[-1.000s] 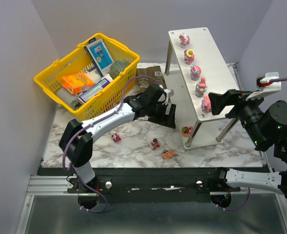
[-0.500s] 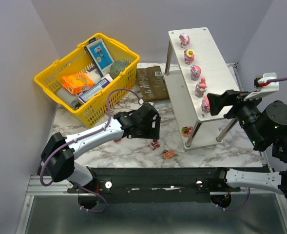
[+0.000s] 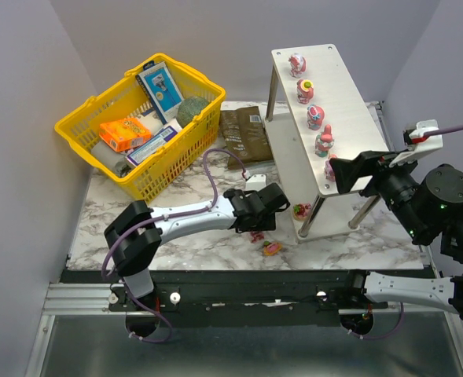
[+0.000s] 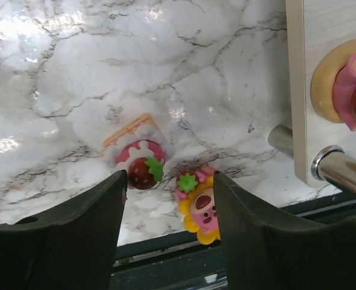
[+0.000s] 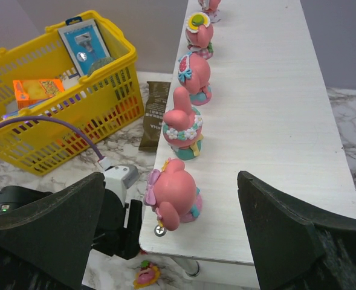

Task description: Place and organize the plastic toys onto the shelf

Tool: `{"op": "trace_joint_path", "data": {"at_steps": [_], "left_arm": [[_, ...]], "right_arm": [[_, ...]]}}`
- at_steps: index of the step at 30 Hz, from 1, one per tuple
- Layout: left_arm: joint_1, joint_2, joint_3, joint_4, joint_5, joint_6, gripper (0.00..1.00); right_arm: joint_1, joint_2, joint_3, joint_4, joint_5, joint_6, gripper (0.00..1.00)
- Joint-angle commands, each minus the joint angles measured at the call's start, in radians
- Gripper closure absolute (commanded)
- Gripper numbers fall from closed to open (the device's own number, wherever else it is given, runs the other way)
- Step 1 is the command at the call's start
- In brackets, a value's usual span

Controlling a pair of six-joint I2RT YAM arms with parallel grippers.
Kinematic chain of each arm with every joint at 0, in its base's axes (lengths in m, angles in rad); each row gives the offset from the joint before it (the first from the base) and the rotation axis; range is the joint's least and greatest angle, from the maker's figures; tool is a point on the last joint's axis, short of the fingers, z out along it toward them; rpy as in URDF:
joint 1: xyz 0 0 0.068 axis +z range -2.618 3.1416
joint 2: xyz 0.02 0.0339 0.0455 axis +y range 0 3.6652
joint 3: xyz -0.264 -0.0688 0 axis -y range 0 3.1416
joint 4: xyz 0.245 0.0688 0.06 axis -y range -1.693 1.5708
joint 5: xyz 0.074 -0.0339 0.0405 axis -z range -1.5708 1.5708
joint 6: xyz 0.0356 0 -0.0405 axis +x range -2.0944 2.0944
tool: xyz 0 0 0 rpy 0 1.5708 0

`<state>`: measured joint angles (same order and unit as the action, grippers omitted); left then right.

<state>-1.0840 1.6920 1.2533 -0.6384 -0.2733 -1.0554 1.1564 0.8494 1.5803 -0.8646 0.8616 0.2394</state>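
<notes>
Near table [image 4: 75,90] edge: yellow flower toy [image 4: 199,202] lies on the marble, just beside a strawberry toy [image 4: 142,166] with a cream base. Both are loose on the surface and not on the shelf.

Left gripper [image 4: 168,181] is low over this pair. Its jaws are partly apart, wider than either toy and closed on nothing. The strawberry toy sits just off the left fingertip and the flower toy close inside the right one. Contact can't be made out.

Just beyond: shelf [image 3: 349,86] leg and the corner of the lower board. One pink-and-green toy [image 3: 302,210] sits on that board near its front corner.

Right gripper [image 5: 170,178] is level with the near end of the top board. Its jaws are spread wide and hold nothing, with the nearest pink figure in line between the fingers.

Top board: row of five pink toys [image 3: 315,117] standing upright along the left edge, spaced apart and running near to far.

Farther back: brown packet [image 3: 243,133] flat on the table, just left of the shelf. Yellow basket [image 3: 82,126] of boxes and packets in the far left corner.
</notes>
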Motion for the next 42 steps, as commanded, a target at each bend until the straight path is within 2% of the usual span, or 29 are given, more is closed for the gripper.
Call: {"op": "trace_joint_path", "data": {"at_steps": [1, 5, 9, 17, 26, 28, 32, 33, 36, 37, 39, 40, 42], "left_arm": [[-0.022, 0.055, 0.047, -0.066, -0.119, -0.077, 0.34], [-0.024, 0.077, 0.054, -0.112, -0.138, -0.086, 0.36], [-0.022, 0.086, 0.054, -0.115, -0.138, -0.084, 0.35], [-0.024, 0.092, 0.034, -0.087, -0.116, -0.086, 0.41], [-0.024, 0.117, 0.041, -0.075, -0.112, -0.074, 0.66], [-0.024, 0.117, 0.043, -0.075, -0.113, -0.063, 0.77], [-0.021, 0.107, 0.035, -0.031, -0.119, 0.043, 0.9], [-0.019, 0.104, 0.028, -0.017, -0.115, 0.122, 0.95], [-0.004, 0.087, -0.004, 0.063, -0.075, 0.266, 0.97], [0.002, 0.083, -0.012, 0.083, -0.061, 0.384, 0.98], [0.027, 0.066, -0.028, 0.127, -0.017, 0.496, 0.98], [0.038, 0.058, -0.032, 0.138, 0.038, 0.597, 0.98], [0.083, 0.043, -0.051, 0.169, 0.104, 0.681, 0.96]], "right_arm": [[-0.003, -0.027, -0.016, -0.039, -0.03, 0.02, 0.03], [-0.003, -0.035, -0.04, -0.045, -0.029, 0.023, 0.03], [-0.003, -0.03, -0.052, -0.045, -0.03, 0.023, 0.03], [-0.003, -0.019, -0.046, -0.045, -0.026, -0.005, 0.03], [-0.003, -0.012, -0.04, -0.045, -0.029, -0.02, 0.03], [-0.003, -0.009, -0.036, -0.045, -0.024, -0.022, 0.03], [-0.003, -0.001, -0.029, -0.047, -0.019, -0.018, 0.02], [-0.003, -0.001, -0.029, -0.044, -0.018, -0.012, 0.02], [-0.003, -0.001, -0.031, -0.042, -0.007, 0.0, 0.03], [-0.004, -0.001, -0.029, -0.04, -0.004, 0.004, 0.03], [-0.004, -0.004, -0.032, -0.039, 0.007, 0.017, 0.02], [-0.003, -0.006, -0.034, -0.037, 0.01, 0.02, 0.03], [-0.003, -0.009, -0.04, -0.036, 0.016, 0.031, 0.03]]}}
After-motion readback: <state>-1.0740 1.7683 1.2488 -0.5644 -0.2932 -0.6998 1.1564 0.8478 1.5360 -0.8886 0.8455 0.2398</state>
